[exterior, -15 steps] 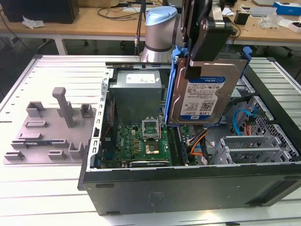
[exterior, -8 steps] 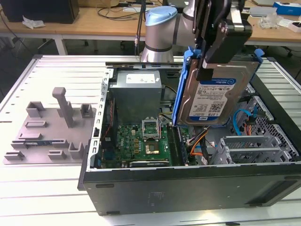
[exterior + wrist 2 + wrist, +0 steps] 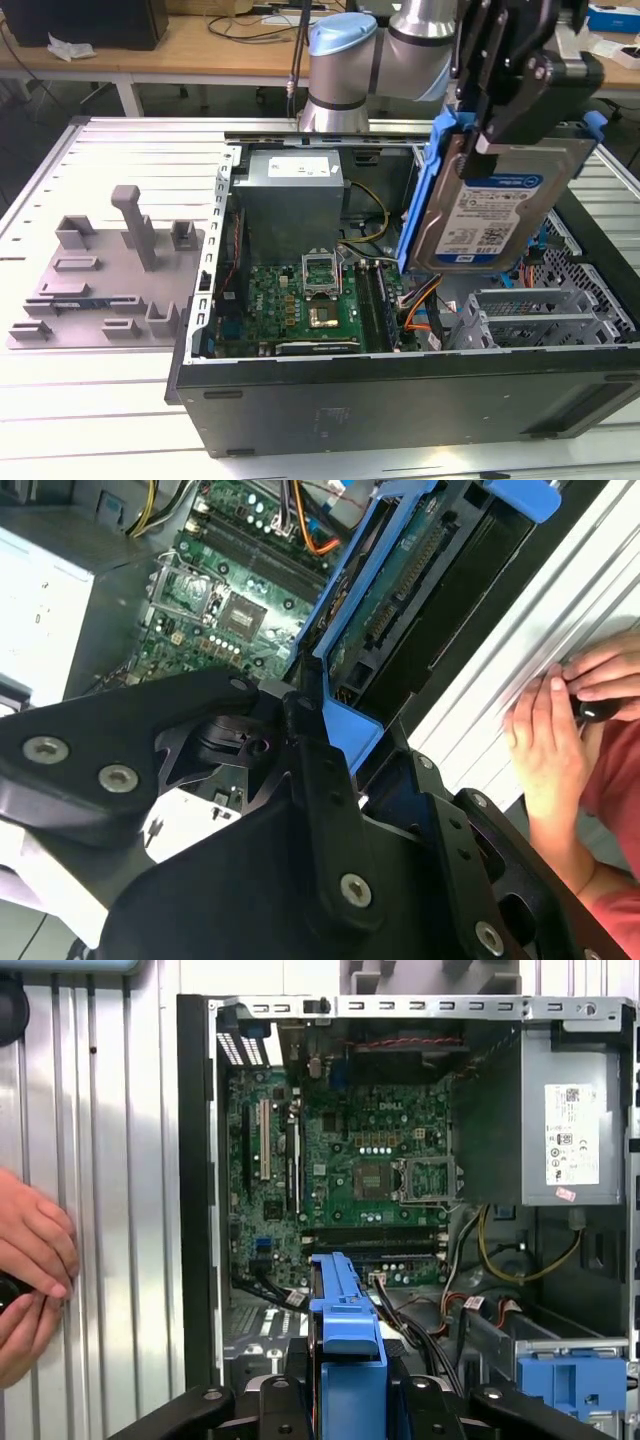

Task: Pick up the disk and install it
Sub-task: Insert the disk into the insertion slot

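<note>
Silver-grey metal under a white-and-blue label: that is the flat rectangular disk (image 3: 495,215), and my jaws pinch it firmly by its upper edge. It is clipped into a blue plastic carrier frame (image 3: 422,200) whose long rail runs down the side of the drive toward the exterior view's left. I hold the disk nearly upright, slightly tilted, in the air over the part of the open black computer case (image 3: 400,400) that lies at the exterior view's right.

Below the disk, in the near corner of the case on that side, sits the grey perforated metal drive cage (image 3: 535,315). In the first wrist view a blue plastic latch (image 3: 570,1380) rests on top of it. The green motherboard (image 3: 300,300) covers the case floor toward the exterior view's left of the disk, and a grey power supply box (image 3: 290,190) stands at the far side. Orange and yellow cables (image 3: 425,300) run between the board and the cage.

The case lies on its side on a pale ribbed metal tabletop (image 3: 100,420). Just beside it, at the exterior view's left, lies a grey plastic fixture tray (image 3: 100,290) with posts and slots.

A person's hands (image 3: 560,720) rest together on the tabletop beside the case, closed around a small dark object.
</note>
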